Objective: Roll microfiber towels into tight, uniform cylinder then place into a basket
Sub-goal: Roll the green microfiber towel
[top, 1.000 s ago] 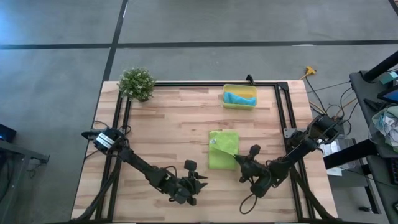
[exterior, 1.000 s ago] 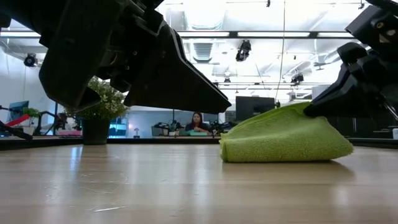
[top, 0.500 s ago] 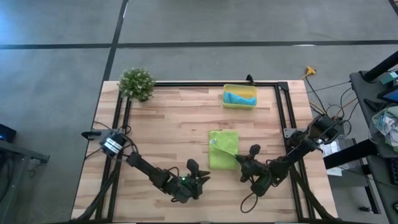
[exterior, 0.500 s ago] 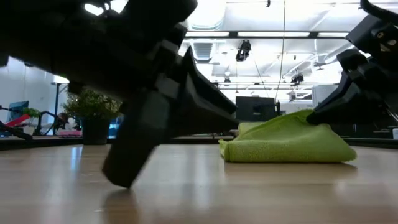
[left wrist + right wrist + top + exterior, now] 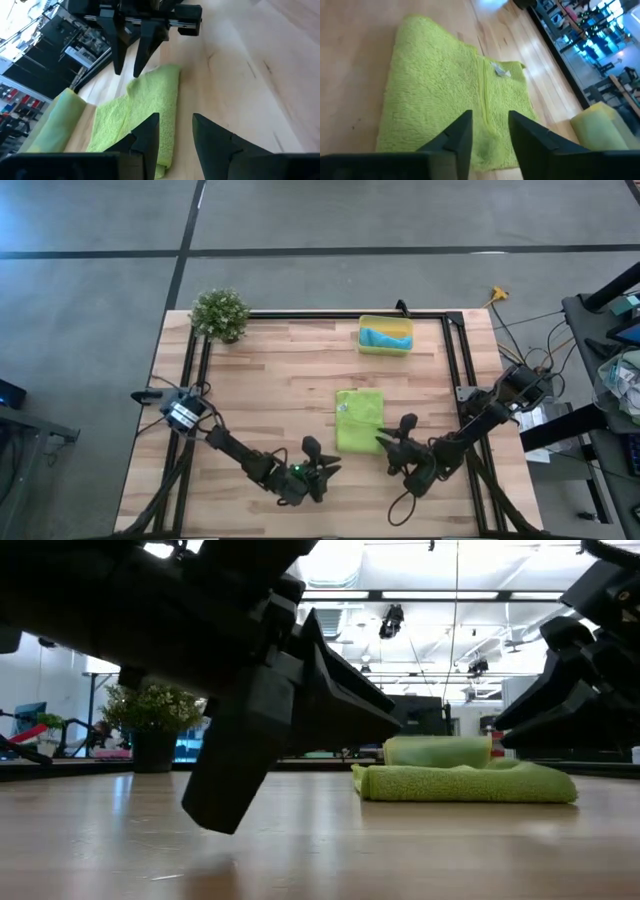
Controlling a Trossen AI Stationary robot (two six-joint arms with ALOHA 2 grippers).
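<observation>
We see the left gripper (image 5: 322, 473) low over the table's (image 5: 270, 375) near edge, fingers parted and holding nothing, just left of the lime-green towel (image 5: 359, 420). The towel lies folded flat at mid-table; a second ago its near corner was lifted by the right gripper (image 5: 384, 442), which has since let go and now sits just beside it, fingers apart. The turquoise towel (image 5: 385, 337) rests in the yellow basket (image 5: 385, 350) at the far edge.
</observation>
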